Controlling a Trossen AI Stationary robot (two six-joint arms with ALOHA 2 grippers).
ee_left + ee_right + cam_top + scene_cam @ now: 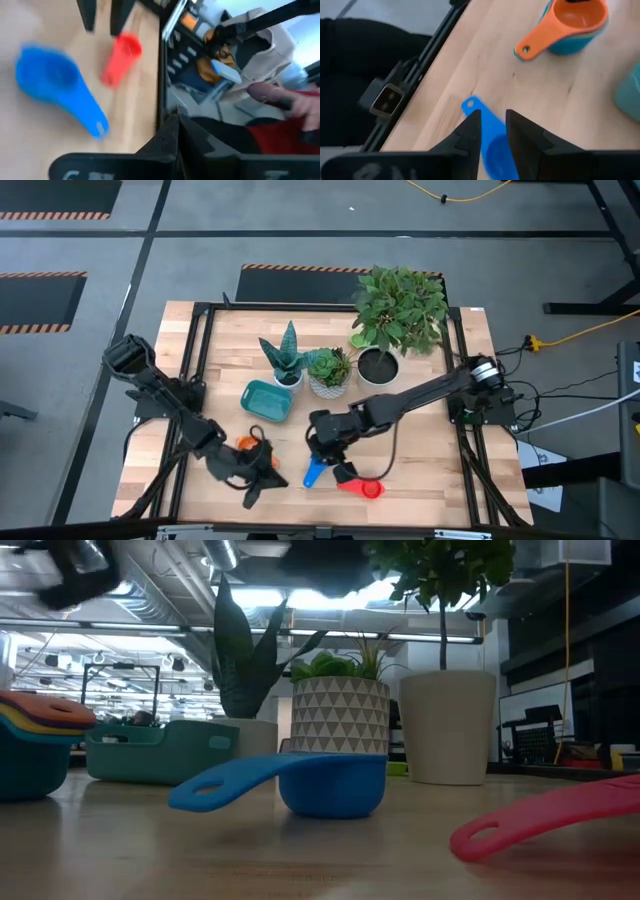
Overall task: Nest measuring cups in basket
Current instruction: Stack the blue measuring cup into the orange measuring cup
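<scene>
Fingers of our right gripper (492, 132) stand partly apart high above the blue round plastic measuring cup (492, 145), at the lower middle of the right wrist picture; they do not touch it. In the overhead picture this gripper (322, 448) sits at lower centre, with the blue cup (314, 473) showing just below it. We judge the cup light, stiff and smooth, so it may skid on the wood or twist in a loose pinch. The short flat handle looks like the best hold, taken close to the bowl.

Our left gripper (255, 470) is closed at lower left, beside the stack of nested cups with the orange plastic measuring cup (246, 443) on top. It appears to hold nothing.

Further out, the red plastic measuring cup (362, 487) lies just right of the blue one, near the table's lower edge, so a push that way could send it off. The teal rectangular plastic basket (267, 400) sits upper left of our right gripper, with bare wood between. Behind it the white plant pots (329, 383) crowd the upper side, so we think the approach should stay low and from below.
</scene>
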